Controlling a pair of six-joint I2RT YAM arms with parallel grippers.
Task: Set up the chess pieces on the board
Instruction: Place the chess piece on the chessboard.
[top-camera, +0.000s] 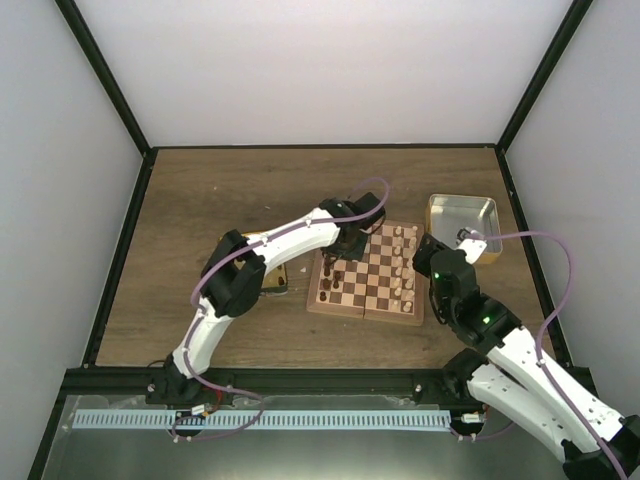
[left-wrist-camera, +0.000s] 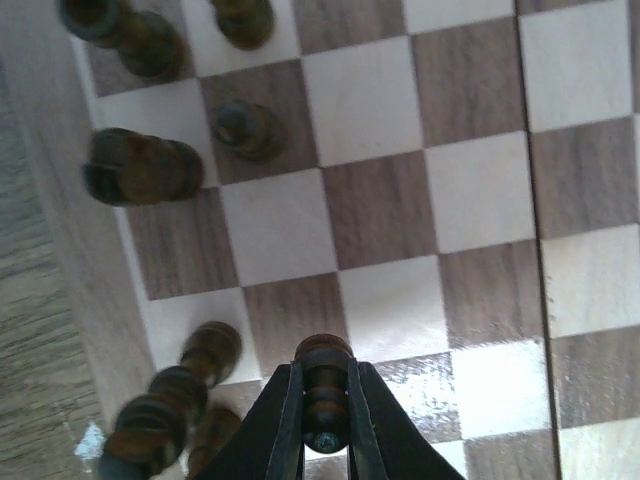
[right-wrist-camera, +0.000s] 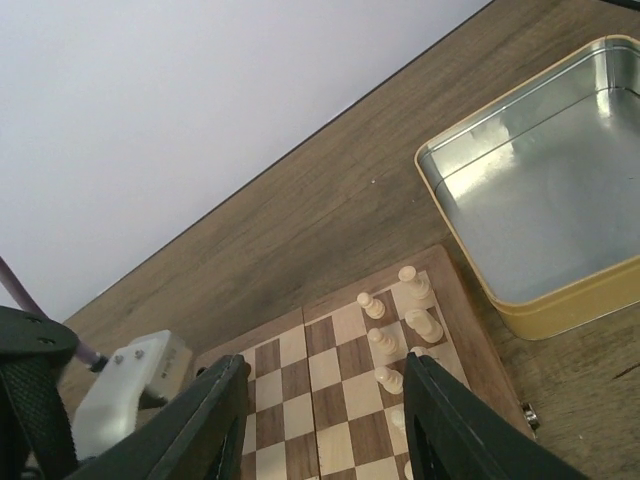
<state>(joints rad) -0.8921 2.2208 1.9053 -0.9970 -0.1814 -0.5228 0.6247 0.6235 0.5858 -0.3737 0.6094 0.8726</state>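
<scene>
Pinching a dark piece at the board's left side

The left gripper (left-wrist-camera: 325, 385) clamps a dark piece (left-wrist-camera: 325, 360) over the board (left-wrist-camera: 380, 210), near other dark pieces (left-wrist-camera: 140, 165) along the left edge — the middle squares lie open. The right gripper (right-wrist-camera: 325, 420) hangs spread, holding nothing, above the pale pieces (right-wrist-camera: 385, 345) — a gold tin (right-wrist-camera: 545, 305) sits just beside the board on the wooden table (top-camera: 220, 190).

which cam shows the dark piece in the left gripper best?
Left wrist: the dark piece sits clamped in the left gripper, close up, over the board. Top external: it can't be made out under the gripper. Right wrist: not in frame.
</scene>
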